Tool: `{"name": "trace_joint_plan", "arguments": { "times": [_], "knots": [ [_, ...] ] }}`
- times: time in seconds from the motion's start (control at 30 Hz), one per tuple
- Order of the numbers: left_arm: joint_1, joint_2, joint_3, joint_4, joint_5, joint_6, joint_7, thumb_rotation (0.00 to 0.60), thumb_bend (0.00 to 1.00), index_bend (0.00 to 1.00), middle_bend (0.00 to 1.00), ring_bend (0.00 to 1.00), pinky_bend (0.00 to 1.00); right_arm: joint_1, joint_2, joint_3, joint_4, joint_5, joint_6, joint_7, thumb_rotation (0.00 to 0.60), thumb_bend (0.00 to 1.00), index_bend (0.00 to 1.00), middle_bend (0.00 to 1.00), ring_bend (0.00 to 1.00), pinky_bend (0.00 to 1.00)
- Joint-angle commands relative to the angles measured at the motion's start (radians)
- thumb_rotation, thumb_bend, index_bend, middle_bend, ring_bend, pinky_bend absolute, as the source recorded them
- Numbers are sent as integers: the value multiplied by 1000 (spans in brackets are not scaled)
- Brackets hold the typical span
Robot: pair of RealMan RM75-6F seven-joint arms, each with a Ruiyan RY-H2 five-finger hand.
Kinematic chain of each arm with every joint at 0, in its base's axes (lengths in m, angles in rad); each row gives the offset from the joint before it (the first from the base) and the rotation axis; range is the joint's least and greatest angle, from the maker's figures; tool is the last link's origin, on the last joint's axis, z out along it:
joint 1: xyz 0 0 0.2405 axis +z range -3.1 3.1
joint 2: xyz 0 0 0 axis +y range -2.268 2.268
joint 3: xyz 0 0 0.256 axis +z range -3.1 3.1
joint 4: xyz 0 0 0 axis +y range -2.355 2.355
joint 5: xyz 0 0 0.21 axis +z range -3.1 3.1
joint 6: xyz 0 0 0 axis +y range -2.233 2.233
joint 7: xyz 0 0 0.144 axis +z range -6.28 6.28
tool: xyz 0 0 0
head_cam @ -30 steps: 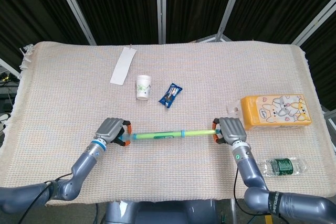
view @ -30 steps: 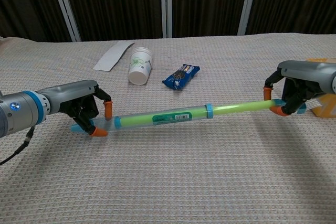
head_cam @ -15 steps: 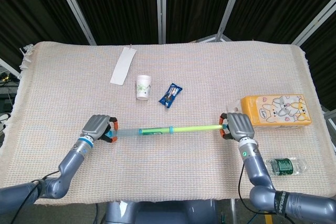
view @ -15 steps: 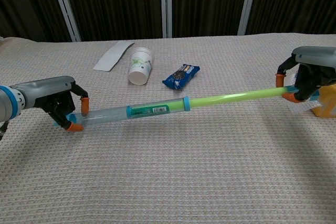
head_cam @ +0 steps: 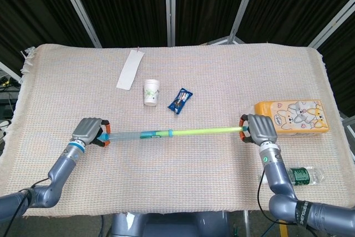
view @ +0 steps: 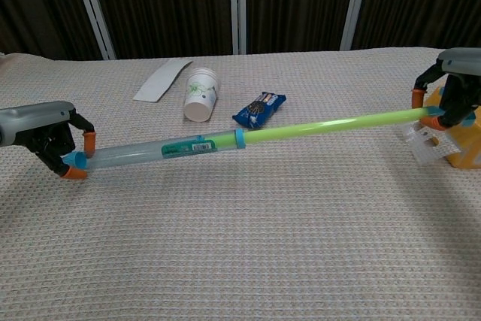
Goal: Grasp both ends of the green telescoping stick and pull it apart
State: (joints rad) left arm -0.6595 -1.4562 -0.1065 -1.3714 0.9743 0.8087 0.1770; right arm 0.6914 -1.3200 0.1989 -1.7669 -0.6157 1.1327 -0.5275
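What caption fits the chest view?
Left hand and right hand hold the green stick stretched long above the table.

The scene is lit evenly and brightly from above, and only faint, soft shadows are cast on the woven cloth of the table (head_cam: 183, 76). Both views are sharp, with no glare or motion blur to be seen; the dark curtains (view: 301, 1) behind are left almost black. Slight bending of straight lines is noticed toward the edges of the head view.

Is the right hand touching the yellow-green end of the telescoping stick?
Touching. In the chest view the right hand has orange-tipped fingers closed around the end of the green telescoping stick.
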Motion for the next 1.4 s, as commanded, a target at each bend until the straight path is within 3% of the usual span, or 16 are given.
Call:
{"name": "trace_joint_plan", "arguments": {
  "times": [0.03, 1.03, 1.1, 1.13, 1.2, 1.23, 1.3, 1.4],
  "knots": [
    [4, 8, 2, 6, 4, -2, -7, 600, 615, 768, 943, 869, 1000, -2, 7, 4, 0, 3, 2, 4, 600, 537, 662, 1000, 1000, 1000],
    [23, 35, 3, 46, 29, -16, -56, 600, 614, 758, 943, 869, 1000, -7, 34, 20, 6, 19, 9, 18, 600, 535, 646, 1000, 1000, 1000],
    [24, 35, 1, 45, 30, -16, -60, 600, 539, 641, 943, 869, 1000, -8, 34, 19, 5, 20, 6, 19, 600, 498, 538, 1000, 1000, 1000],
    [24, 36, 1, 44, 32, -19, -65, 600, 482, 560, 943, 869, 1000, -8, 34, 18, 4, 19, 2, 21, 600, 428, 409, 1000, 1000, 1000],
    [26, 37, 1, 43, 38, -20, -74, 600, 296, 258, 943, 869, 1000, -9, 34, 16, 3, 15, -4, 26, 600, 219, 167, 1000, 1000, 1000],
    [27, 39, 1, 42, 42, -23, -82, 600, 264, 174, 943, 869, 1000, -10, 35, 13, 3, 12, -12, 30, 600, 100, 67, 1000, 1000, 1000],
    [29, 43, 0, 40, 49, -28, -96, 600, 233, 40, 943, 869, 1000, -11, 38, 9, 2, 12, -19, 31, 600, 3, 3, 1000, 1000, 1000],
    [37, 54, -7, 36, 76, -13, -127, 600, 233, 13, 943, 869, 1000, -10, 45, 4, -6, 13, -29, 30, 600, 0, 0, 1000, 1000, 1000]
  ]
}}
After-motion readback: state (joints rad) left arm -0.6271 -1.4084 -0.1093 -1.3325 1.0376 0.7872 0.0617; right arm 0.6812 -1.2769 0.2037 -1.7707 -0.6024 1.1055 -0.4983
